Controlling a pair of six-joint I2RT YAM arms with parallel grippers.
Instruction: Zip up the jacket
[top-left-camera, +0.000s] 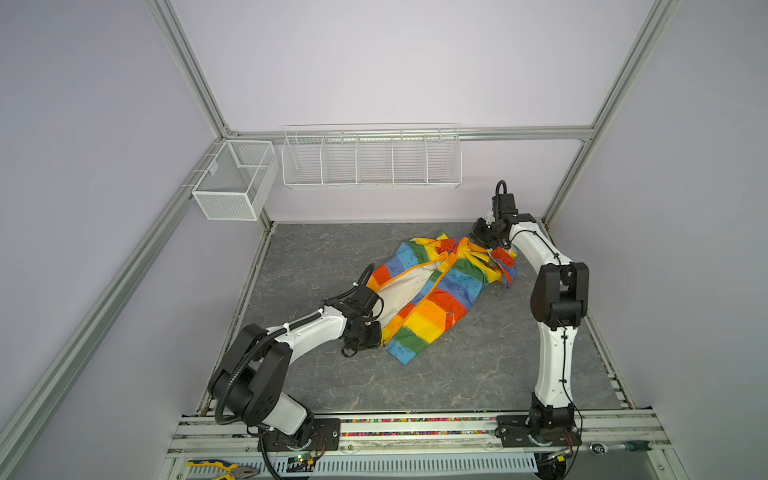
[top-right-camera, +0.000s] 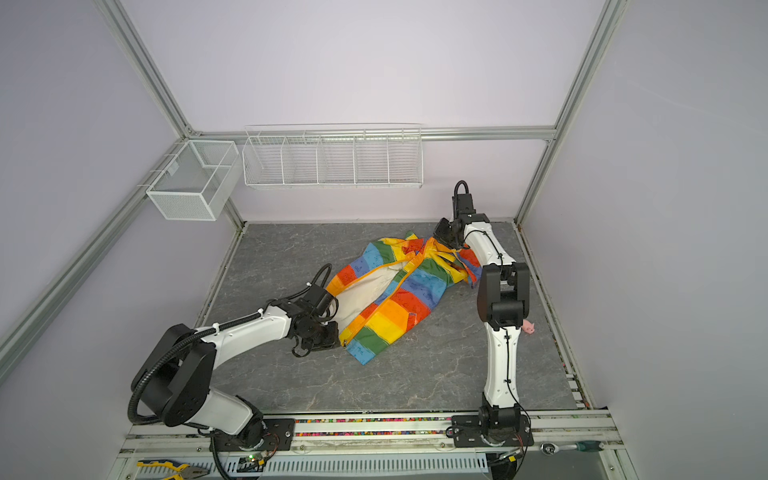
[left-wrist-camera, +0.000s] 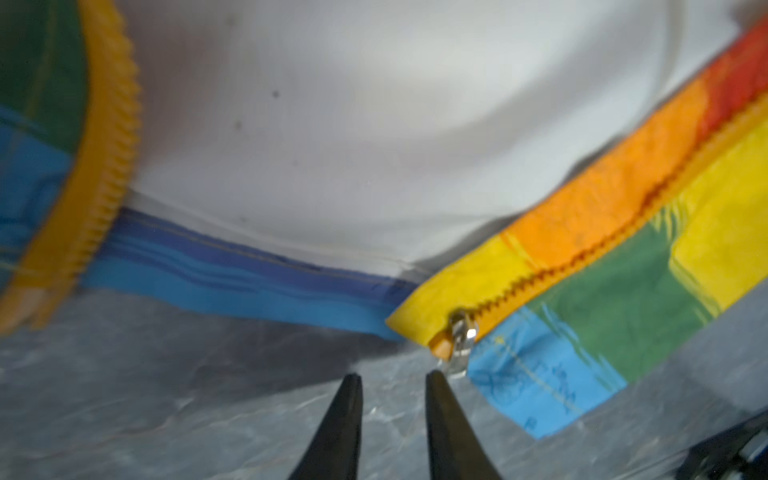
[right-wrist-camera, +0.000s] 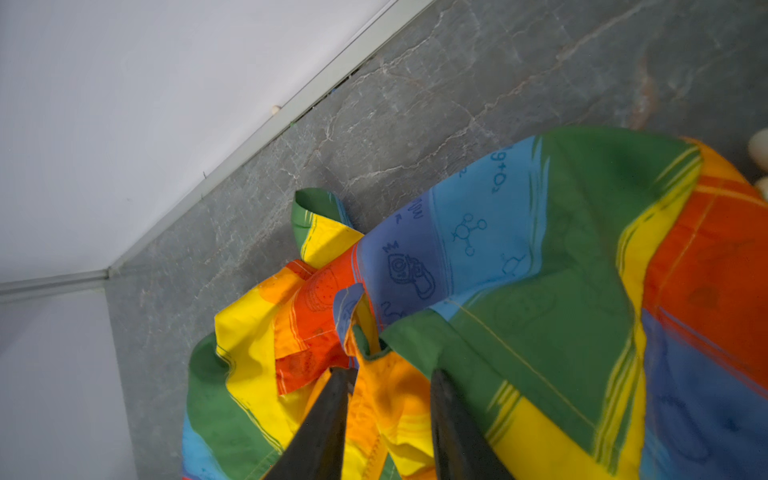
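Note:
The rainbow-striped jacket (top-left-camera: 436, 291) (top-right-camera: 395, 299) lies on the grey table, its front spread so the cream lining (left-wrist-camera: 353, 124) shows between two orange zipper edges. A metal zipper slider (left-wrist-camera: 461, 336) sits at the hem end of one edge. My left gripper (left-wrist-camera: 392, 376) (top-left-camera: 380, 338) stands open on the table just short of the slider, with nothing between its fingers. My right gripper (right-wrist-camera: 392, 372) (top-left-camera: 478, 243) is at the bunched hood end, open, with orange fabric (right-wrist-camera: 386, 399) lying in the gap.
Two white wire baskets (top-left-camera: 237, 178) (top-left-camera: 370, 158) hang on the walls, one on the back and one on the left. A small pink toy (top-right-camera: 528, 327) lies by the right arm's elbow. Pliers (top-left-camera: 220, 469) and a ratchet tool (top-left-camera: 619, 446) rest on the front rail. The back wall's edge (right-wrist-camera: 249, 137) runs close behind the hood.

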